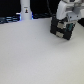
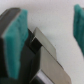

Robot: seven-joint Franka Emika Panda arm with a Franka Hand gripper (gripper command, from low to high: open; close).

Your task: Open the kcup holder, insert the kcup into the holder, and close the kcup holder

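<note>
The kcup holder is a black box with pale handles, standing at the exterior view's upper right on the white table. My gripper hangs right over it. In the wrist view the two teal fingertips stand wide apart, with the holder's black corner and a pale handle bar between them. The gripper is open and no pad is pressed on the bar. The kcup is out of view.
A white bottle-shaped object stands at the back, toward the exterior view's left. Dark clutter lines the table's far edge.
</note>
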